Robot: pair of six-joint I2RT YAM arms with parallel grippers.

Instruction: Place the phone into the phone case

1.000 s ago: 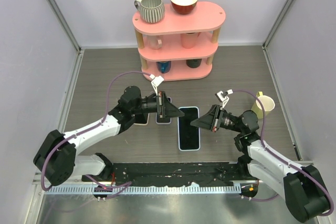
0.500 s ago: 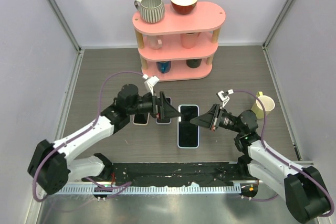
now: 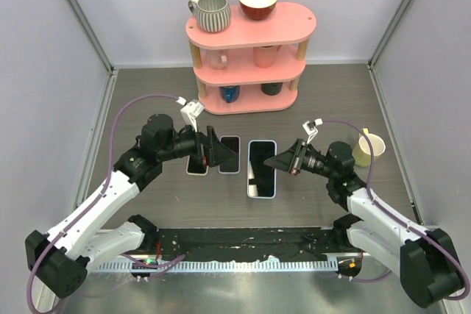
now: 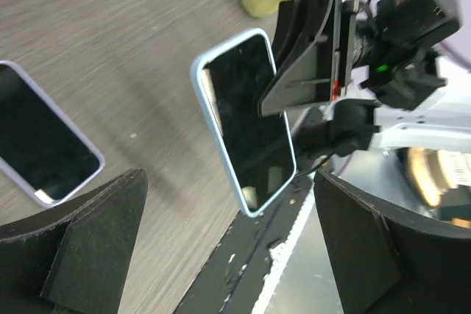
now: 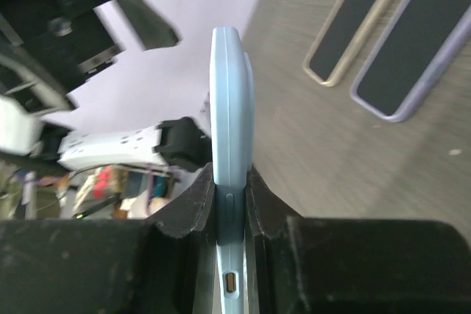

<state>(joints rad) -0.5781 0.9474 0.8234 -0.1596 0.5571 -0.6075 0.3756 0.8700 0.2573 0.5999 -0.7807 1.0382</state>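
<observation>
My right gripper (image 3: pixel 278 162) is clamped on the phone (image 4: pixel 246 119), pinching it front and back at the long edge on its 3 o'clock side. My wrist view shows the pale blue phone case (image 5: pixel 228 108) edge-on between my pads. My left gripper (image 3: pixel 223 154) is at the phone's 9 o'clock, jaws spread wide, holding nothing and touching nothing.

The phone is held up well above mid-tabletop (image 3: pixel 147 108), dark screen up and ringed all round by the blue rim. To my eye it looks seated in the case or very nearly so. From these views I cannot tell whether every corner has snapped home.

I judge it to be a stiff, flat slab, light enough for one gripper, with a glass face that is slick and would mark or crack under a hard point load. The case looks like soft, grippy plastic, so its rim is the better place to bear on. The rim will flex before it locks, so I would press near the corners, not at mid-screen.

My hold is narrow and off to one side, so a push on the far edge could pivot the phone out of my pads.

At the phone's 10 o'clock lie a lilac-rimmed slab (image 5: pixel 416 42) and a beige-rimmed slab (image 5: pixel 353 23).
</observation>
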